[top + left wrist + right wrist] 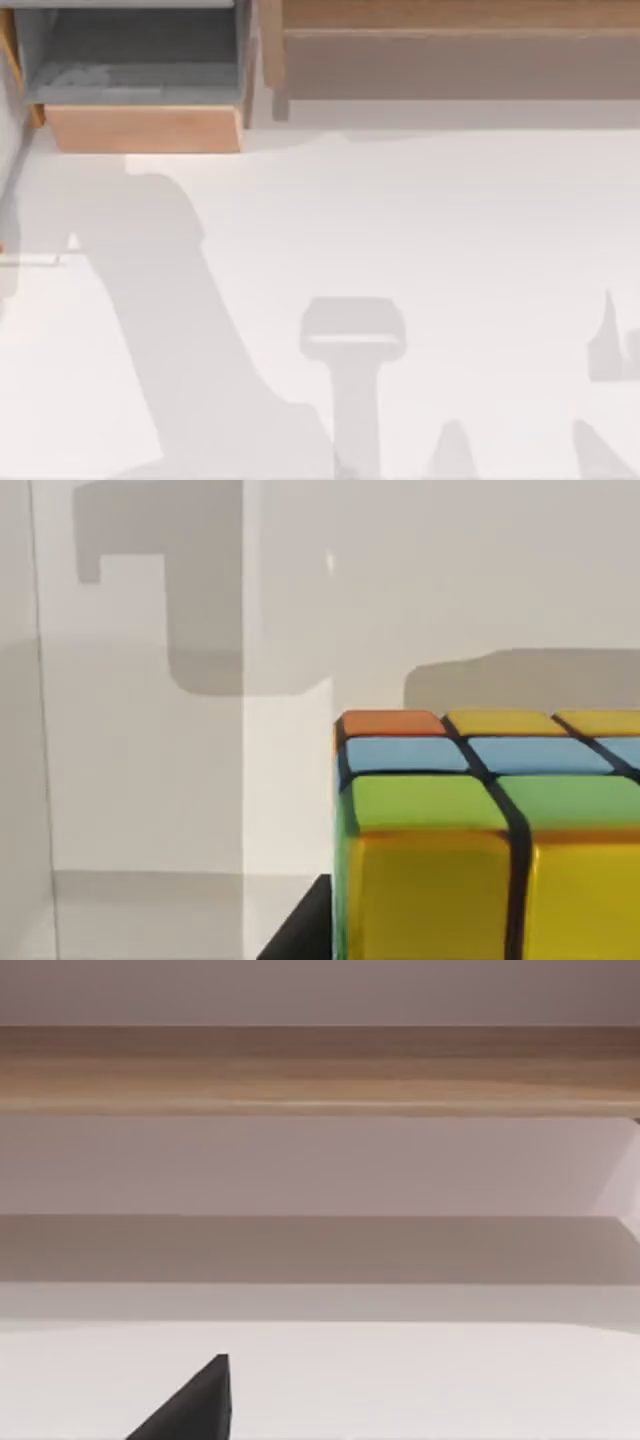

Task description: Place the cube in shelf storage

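Note:
The cube (480,840) is very close in the left wrist view, with orange, yellow, blue and green squares divided by dark lines. My left gripper (345,935) is shut on it, and one dark finger (300,935) lies against the cube's side. The shelf storage (450,60) runs along the table's far right, with a light wood edge and a brownish-grey face. Its wood edge (320,1065) also crosses the right wrist view. A dark part of my right gripper (195,1405) faces the shelf from a distance, with nothing near it.
A box-like wooden compartment (140,125) with a grey lining stands at the far left, beside the shelf. The white table (450,230) carries broad grey shadows of the arms and of a stand.

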Tool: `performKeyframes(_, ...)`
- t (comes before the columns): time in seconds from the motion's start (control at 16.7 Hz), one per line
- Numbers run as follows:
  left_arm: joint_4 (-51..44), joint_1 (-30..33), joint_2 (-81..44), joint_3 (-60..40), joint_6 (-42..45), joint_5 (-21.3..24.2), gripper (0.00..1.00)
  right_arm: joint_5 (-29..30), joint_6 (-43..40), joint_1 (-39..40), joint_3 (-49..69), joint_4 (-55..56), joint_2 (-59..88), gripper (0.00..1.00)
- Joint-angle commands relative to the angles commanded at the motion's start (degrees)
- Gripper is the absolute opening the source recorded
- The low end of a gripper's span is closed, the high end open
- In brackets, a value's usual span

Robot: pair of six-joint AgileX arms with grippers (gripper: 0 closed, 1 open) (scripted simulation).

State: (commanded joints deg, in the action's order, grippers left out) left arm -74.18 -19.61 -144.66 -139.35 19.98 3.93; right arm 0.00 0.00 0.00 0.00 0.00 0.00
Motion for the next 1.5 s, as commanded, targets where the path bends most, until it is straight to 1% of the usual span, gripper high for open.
performKeyframes(0.24, 0.0, 1.3, 5.4, 3.6, -0.9, -3.3, 0.00, 0.0, 0.0, 0.0, 0.0, 0.0, 0.0, 1.00)
performKeyframes(0.42, 1.4, 4.6, 11.7, 7.7, -1.9, -7.4, 0.00, 0.0, 0.0, 0.0, 0.0, 0.0, 0.0, 1.00)
performKeyframes(0.6, 4.7, 10.3, 18.1, 13.4, -2.9, -12.2, 0.00, 0.0, 0.0, 0.0, 0.0, 0.0, 0.0, 1.00)
performKeyframes(0.84, 11.9, 20.6, 24.0, 23.7, -4.3, -19.0, 0.00, 0.0, 0.0, 0.0, 0.0, 0.0, 0.0, 1.00)
performKeyframes(1.14, 26.9, 36.4, 26.6, 38.0, -6.0, -27.3, 0.00, 0.0, 0.0, 0.0, 0.0, 0.0, 0.0, 1.00)
performKeyframes(1.32, 39.0, 45.7, 26.4, 45.5, -6.8, -31.7, 0.00, 0.0, 0.0, 0.0, 0.0, 0.0, 0.0, 1.00)
performKeyframes(1.5, 53.1, 53.8, 25.3, 51.6, -7.6, -35.6, 0.00, 0.0, 0.0, 0.0, 0.0, 0.0, 0.0, 1.00)
